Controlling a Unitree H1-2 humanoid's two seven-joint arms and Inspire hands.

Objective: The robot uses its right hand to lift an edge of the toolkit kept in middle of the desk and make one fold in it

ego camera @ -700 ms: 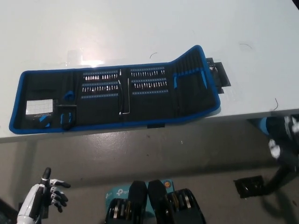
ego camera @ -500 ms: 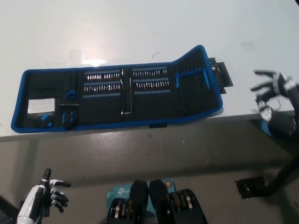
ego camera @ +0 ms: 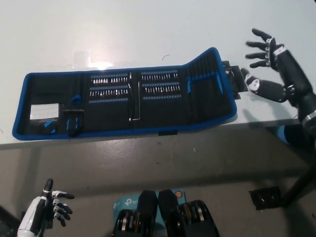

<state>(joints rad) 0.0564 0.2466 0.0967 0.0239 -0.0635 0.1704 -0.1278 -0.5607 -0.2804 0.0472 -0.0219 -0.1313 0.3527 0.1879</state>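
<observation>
The toolkit [ego camera: 126, 98] lies unrolled along the front of the white desk [ego camera: 148, 29]. It is a black fabric roll with blue trim holding rows of small bits, and its right panel [ego camera: 207, 84] slants up toward the far right. A black strap [ego camera: 236, 81] sticks out from that right end. My black right hand [ego camera: 269, 66] hovers open above the desk, just right of the strap, fingers spread and touching nothing. My white left hand [ego camera: 47, 210] rests low at the lower left, below the desk edge, empty with fingers apart.
The desk's front edge [ego camera: 148, 136] runs just under the toolkit, with grey floor below it. A black base with a pole [ego camera: 276, 195] stands on the floor at the lower right. A teal box [ego camera: 123, 202] lies on the floor at the bottom.
My right hand has risen from beside the desk's right front edge to above the desk near the toolkit's strap, fingers spread. The toolkit and left hand have stayed put.
</observation>
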